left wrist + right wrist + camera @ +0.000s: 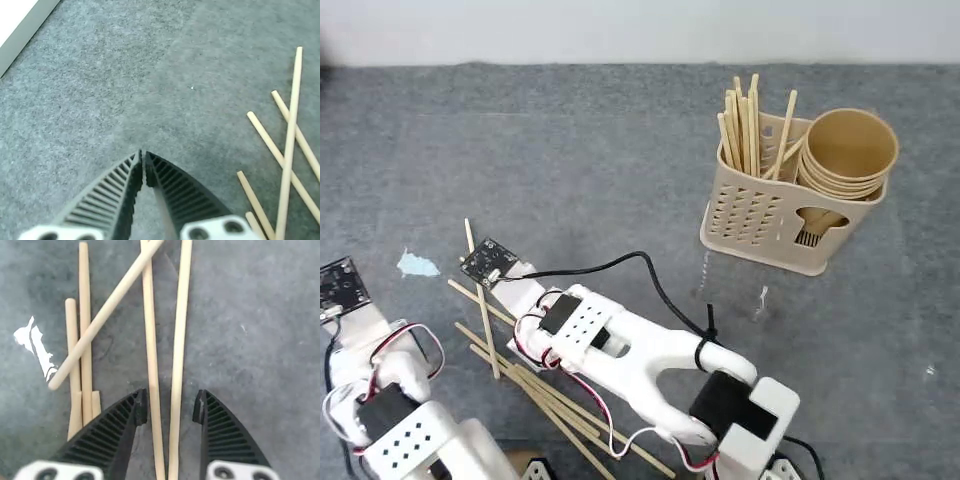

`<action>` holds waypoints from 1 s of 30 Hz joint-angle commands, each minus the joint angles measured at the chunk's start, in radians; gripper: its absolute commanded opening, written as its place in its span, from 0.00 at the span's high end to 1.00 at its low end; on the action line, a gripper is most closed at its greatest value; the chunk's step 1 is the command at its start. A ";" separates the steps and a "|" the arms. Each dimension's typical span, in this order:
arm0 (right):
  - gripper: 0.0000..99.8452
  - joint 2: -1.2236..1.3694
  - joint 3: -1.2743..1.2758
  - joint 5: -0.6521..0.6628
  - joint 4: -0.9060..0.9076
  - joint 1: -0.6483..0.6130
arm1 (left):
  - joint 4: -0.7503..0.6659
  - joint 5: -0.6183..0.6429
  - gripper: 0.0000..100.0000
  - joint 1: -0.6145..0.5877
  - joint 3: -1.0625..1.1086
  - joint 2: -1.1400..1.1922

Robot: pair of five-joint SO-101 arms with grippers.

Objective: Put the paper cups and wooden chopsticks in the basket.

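Note:
A beige slotted basket (760,215) stands at the back right, holding a stack of paper cups (850,150) and several upright wooden chopsticks (745,125). More loose chopsticks (520,375) lie fanned on the grey mat at the front left. My right gripper (170,400) is open low over them, with two parallel chopsticks (150,365) lying between its fingers, untouched. Another chopstick (105,315) lies slanted across the others. My left gripper (142,157) is shut on nothing above bare mat, with chopsticks (290,150) off to its side.
A small pale scrap (417,265) lies on the mat near the loose chopsticks, also seen as a scrap (32,342) in the right wrist view. The right arm's black cable (650,275) loops over the mat. Open mat stretches between the chopsticks and the basket.

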 commanded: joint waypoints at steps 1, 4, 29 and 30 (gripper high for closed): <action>0.83 0.022 -0.061 -0.003 -0.036 -0.010 | -0.026 0.012 0.99 -0.005 -0.070 -0.012; 0.83 0.071 -0.068 -0.002 -0.041 -0.008 | -0.028 0.012 0.98 -0.005 -0.070 -0.012; 0.99 0.071 -0.091 0.110 0.260 0.202 | -0.028 0.012 0.98 0.000 -0.068 -0.012; 0.99 0.048 -0.089 0.110 0.295 0.213 | -0.028 0.012 0.98 0.000 -0.068 -0.012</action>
